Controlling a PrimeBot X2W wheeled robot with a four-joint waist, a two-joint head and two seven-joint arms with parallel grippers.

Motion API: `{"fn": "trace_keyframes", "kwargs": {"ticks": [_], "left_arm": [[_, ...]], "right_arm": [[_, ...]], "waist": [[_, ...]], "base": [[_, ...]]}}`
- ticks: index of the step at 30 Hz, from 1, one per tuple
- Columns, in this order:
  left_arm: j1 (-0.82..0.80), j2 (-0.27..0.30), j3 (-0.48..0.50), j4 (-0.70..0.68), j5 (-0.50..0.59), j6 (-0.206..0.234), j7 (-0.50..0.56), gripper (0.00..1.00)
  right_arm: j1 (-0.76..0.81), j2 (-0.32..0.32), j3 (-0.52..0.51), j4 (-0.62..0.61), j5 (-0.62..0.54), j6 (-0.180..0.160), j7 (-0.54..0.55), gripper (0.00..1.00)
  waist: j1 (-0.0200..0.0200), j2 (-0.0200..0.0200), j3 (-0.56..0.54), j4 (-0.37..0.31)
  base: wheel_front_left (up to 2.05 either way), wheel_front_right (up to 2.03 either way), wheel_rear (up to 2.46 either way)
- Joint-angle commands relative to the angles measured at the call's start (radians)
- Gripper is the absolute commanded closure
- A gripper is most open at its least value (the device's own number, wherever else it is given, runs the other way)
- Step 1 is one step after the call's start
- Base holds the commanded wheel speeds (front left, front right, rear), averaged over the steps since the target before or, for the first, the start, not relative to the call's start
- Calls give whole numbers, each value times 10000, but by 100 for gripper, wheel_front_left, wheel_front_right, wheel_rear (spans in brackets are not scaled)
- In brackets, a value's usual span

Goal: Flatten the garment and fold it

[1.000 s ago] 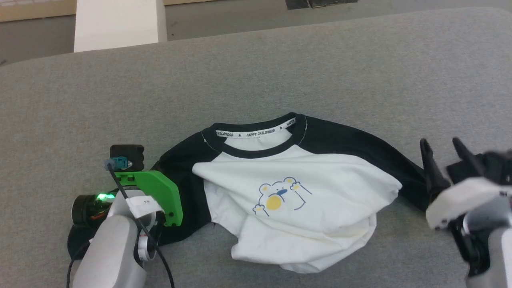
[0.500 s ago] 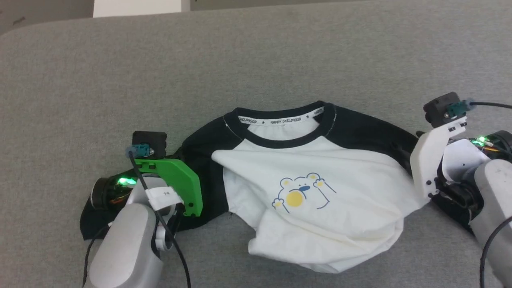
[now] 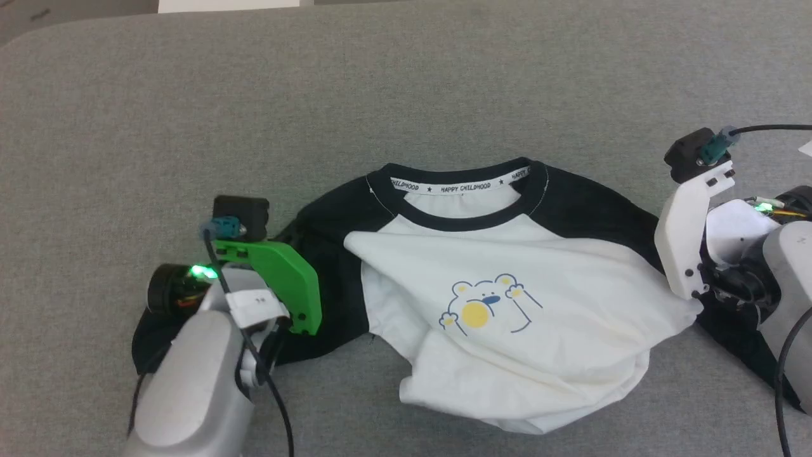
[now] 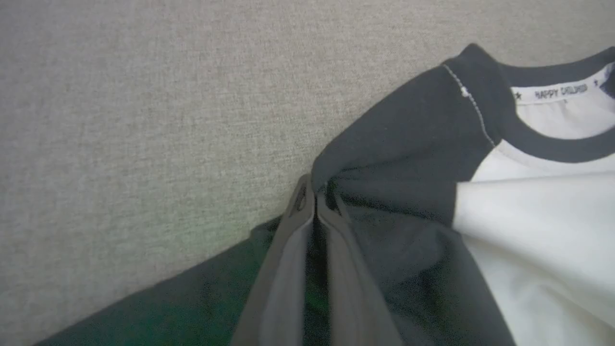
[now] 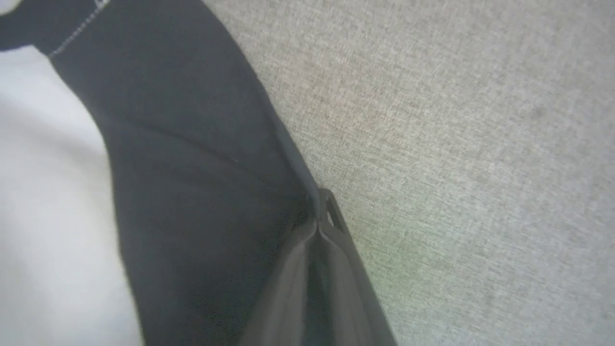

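The garment [image 3: 507, 330], a white soft-fabric T-shirt with black sleeves and a black neck trim, lies front up on the grey woven-fabric tabletop [image 3: 406, 95], neck toward the far edge, its white body rumpled and its lower hem bunched in loose folds toward the robot. The head view gives the whole spread: the small bear print with a yellow belly [image 3: 485, 311], the lettered white neck tape [image 3: 466, 186], and an arm at each sleeve, the green camera bracket [image 3: 279, 279] over the sleeve on the robot's left and the white camera bracket [image 3: 682, 241] over the one on its right. From there both pairs of fingers are hidden under the wrists. The left wrist view supplies that: the left gripper [image 4: 317, 197] has its dark fingers pressed together, black sleeve fabric gathered at the tips, right at the sleeve's outer edge beside bare tabletop. The right wrist view shows the right gripper [image 5: 321, 204] likewise clenched, tips pinching the edge of the other black sleeve, with the white body blurred off to the side.
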Motion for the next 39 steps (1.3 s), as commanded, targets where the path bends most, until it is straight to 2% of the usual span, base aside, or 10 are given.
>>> {"fn": "trace_keyframes", "kwargs": {"ticks": [1,6,8,12,18,22,25,33,39], "left_arm": [[-316,247,49,-48,-28,-138,-82,100],[-1224,816,173,-570,-101,-726,-58,100],[-1789,1196,94,-826,184,-915,52,100],[-3068,1233,289,-1302,9,-1079,112,100],[-5346,834,827,-1148,-311,-838,-35,100],[-6976,719,1182,-613,-225,-543,-374,100],[-8161,836,1326,-159,101,-352,-805,100],[-10456,830,1840,829,532,324,-2380,100],[-10980,932,1858,1383,691,365,-3157,100]], "right_arm": [[-145,-168,4,-29,-16,-21,-241,100],[-931,-468,-390,-446,-80,-21,-1113,100],[-1338,-626,-531,-577,-183,-21,-1264,100],[-2301,-903,-751,-805,-365,-21,-1378,100],[-4184,-1101,-995,-942,-835,-21,-1765,100],[-5503,-1119,-1196,-798,-1339,-21,-2185,100],[-6441,-1047,-1473,-604,-1876,-21,-2624,100],[-8475,-465,-2694,68,-3400,-21,-4677,100],[-9113,-201,-2887,589,-4099,-21,-6219,100]], "waist": [[-1,0,-76,-99],[-1,0,-180,-269],[-1,0,-182,-336],[-1,0,3,-464],[-1,0,613,-716],[-1,0,1076,-896],[-1,0,1399,-1037],[-1,0,2085,-1263],[-1,0,2274,-1187]], "base": [[0,0,0],[0,0,0],[0,0,0],[0,0,0],[0,0,0],[0,0,0],[0,0,0],[0,0,0],[0,0,0]]}}
